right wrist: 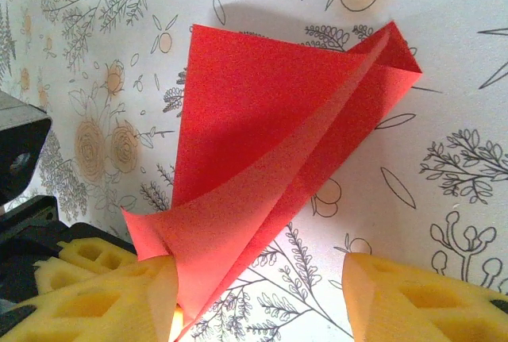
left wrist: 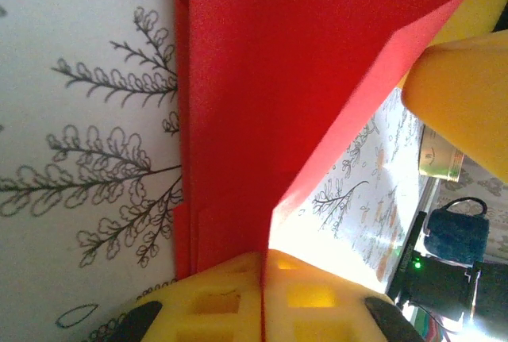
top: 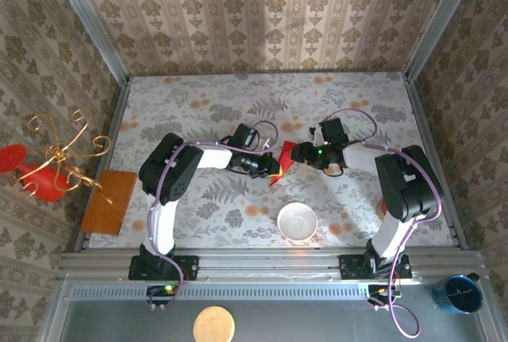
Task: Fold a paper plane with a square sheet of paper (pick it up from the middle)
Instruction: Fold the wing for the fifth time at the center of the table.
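Right wrist | red paper (right wrist: 262, 120) tip points upper-right | left gripper (left wrist: 262, 298) pinches it | right gripper (right wrist: 258, 282) open

Red paper sheet (left wrist: 262, 80): upper end cut off by left-wrist frame, lower end hidden between left gripper (left wrist: 262, 282) pads (left wrist: 214, 302).

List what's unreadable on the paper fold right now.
Top view: red paper too small, half covered by left gripper and right gripper; fold count unclear.
Left wrist: far edge cut off at frame top.
Right wrist: near tip lost at frame bottom beside a finger; contact unclear.
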`<state>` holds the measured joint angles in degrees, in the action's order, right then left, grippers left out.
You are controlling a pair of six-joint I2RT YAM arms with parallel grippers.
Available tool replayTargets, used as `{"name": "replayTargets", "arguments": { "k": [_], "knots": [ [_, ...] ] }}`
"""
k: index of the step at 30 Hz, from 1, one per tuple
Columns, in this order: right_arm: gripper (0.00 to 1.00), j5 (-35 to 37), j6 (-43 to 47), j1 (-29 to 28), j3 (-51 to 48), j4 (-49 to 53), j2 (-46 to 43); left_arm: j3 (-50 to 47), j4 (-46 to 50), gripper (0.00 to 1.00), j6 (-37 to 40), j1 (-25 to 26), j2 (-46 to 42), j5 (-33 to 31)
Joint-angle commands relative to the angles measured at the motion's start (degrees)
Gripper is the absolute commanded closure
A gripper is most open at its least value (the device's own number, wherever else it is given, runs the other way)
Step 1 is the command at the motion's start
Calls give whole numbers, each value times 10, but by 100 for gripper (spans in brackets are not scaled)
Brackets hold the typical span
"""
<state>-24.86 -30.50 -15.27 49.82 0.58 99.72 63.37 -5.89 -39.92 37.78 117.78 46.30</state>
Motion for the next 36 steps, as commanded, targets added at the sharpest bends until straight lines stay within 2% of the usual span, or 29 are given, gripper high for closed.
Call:
{"name": "replayTargets", "arguments": {
  "k": [1, 9, 15, 23, 36],
  "knots": [
    [42, -11, 21, -5, 25, 28, 21, -11, -16, 91, -2, -4, 11, -7],
    [41, 12, 26, -18, 66, 66, 64, -16, -13, 88, 4, -5, 11, -14],
    [36, 69, 25, -34, 89, 110, 86, -9, 14, 85, 22, -4, 7, -24],
    [35, 140, 13, -49, 119, 167, 117, -3, 21, 83, 23, -5, -2, -24],
    [35, 146, 5, -54, 139, 190, 137, -7, 43, 77, 42, 1, -41, -44]
  ]
}}
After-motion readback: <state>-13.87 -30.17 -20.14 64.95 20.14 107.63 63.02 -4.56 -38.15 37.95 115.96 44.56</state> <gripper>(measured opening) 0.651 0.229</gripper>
